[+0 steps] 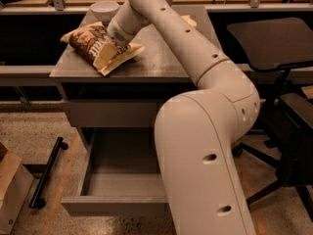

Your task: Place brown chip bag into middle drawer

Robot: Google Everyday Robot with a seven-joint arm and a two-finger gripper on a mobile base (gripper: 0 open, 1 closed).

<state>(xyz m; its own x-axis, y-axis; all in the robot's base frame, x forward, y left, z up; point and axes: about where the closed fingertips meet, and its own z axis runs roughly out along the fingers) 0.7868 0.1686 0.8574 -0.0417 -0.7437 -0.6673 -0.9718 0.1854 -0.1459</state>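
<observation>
Pincer (pixel 112 46) at brown chip bag (pixel 82 38) beside bowl (pixel 104 9)

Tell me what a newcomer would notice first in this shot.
The big cream robot arm fills the foreground, reaching up and left across the frame. Its gripper is down at the brown chip bag, which lies on the grey cabinet top at upper left, near a white bowl. Below, the middle drawer stands pulled open.
</observation>
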